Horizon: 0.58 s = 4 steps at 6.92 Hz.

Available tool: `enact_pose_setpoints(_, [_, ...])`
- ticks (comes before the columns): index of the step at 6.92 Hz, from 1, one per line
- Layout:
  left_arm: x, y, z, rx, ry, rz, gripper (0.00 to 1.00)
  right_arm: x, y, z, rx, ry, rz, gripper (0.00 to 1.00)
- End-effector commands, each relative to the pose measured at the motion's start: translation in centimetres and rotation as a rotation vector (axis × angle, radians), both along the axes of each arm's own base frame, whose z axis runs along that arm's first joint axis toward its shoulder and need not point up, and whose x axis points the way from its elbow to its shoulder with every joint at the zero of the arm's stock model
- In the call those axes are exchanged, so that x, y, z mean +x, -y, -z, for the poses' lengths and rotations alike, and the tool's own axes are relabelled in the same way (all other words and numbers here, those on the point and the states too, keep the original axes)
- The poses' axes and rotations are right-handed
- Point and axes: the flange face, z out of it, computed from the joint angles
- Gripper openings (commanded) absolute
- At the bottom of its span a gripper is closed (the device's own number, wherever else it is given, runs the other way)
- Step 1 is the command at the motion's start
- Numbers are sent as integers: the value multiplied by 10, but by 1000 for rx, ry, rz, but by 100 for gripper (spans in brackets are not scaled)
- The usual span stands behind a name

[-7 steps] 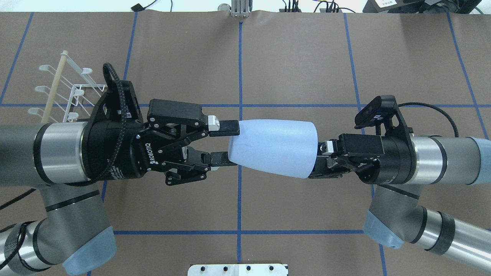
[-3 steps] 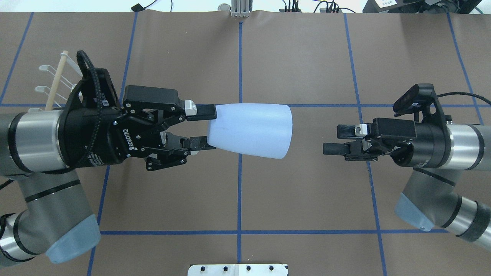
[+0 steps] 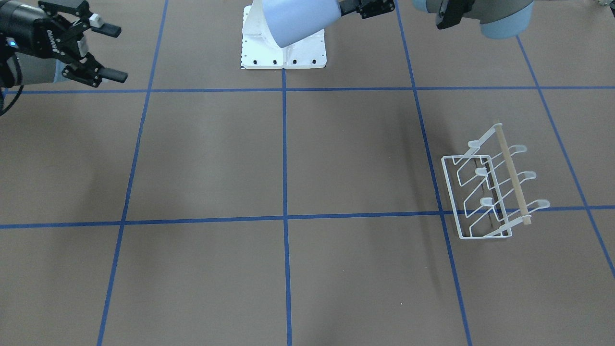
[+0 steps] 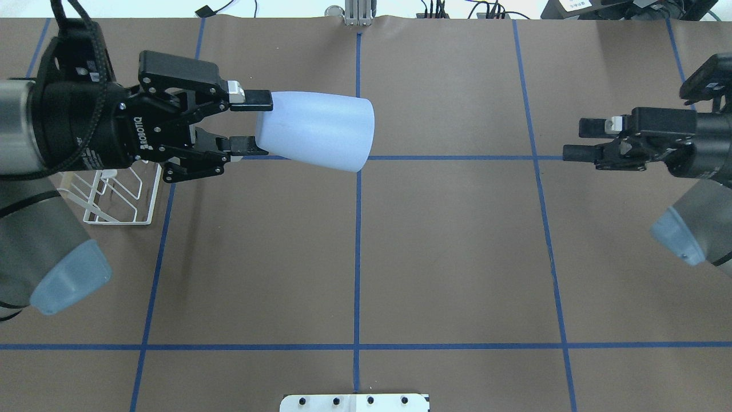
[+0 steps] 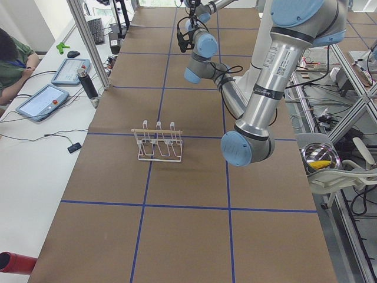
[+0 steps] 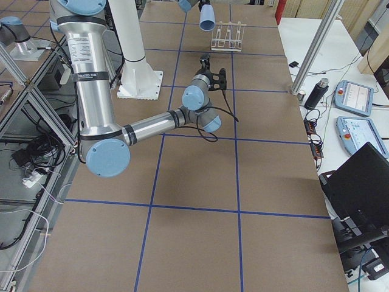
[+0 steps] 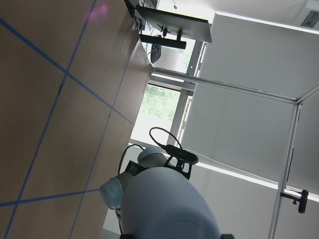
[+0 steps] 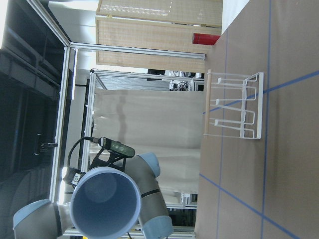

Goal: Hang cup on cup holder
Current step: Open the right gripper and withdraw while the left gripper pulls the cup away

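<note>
My left gripper (image 4: 257, 123) is shut on the narrow base of the pale blue cup (image 4: 317, 131) and holds it sideways in the air, its mouth toward the right. The cup also shows at the top of the front view (image 3: 298, 19), in the left wrist view (image 7: 169, 204) and, mouth-on, in the right wrist view (image 8: 104, 204). The white wire cup holder (image 3: 490, 192) with its wooden rod stands empty on the table. In the overhead view it (image 4: 114, 197) is mostly hidden under my left arm. My right gripper (image 4: 575, 138) is open and empty, far to the cup's right.
The white robot base plate (image 4: 354, 402) sits at the table's near edge. Blue tape lines grid the brown table. Tablets and a black bottle (image 5: 87, 82) lie on the side bench beyond the table, where a person sits.
My right gripper let go of the cup's rim and pulled back to the right. My left gripper carried the cup left and toward the far side, still to the right of the cup holder.
</note>
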Motion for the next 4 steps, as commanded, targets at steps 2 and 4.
enact_pose_setpoints(2, [-19, 38, -12, 35, 271, 108, 0, 56, 34, -129, 101, -350, -392, 100])
enact_pose_setpoints(4, [-37, 37, 3, 61, 485, 156, 0, 103, 53, -176, 195, -708, -583, 100])
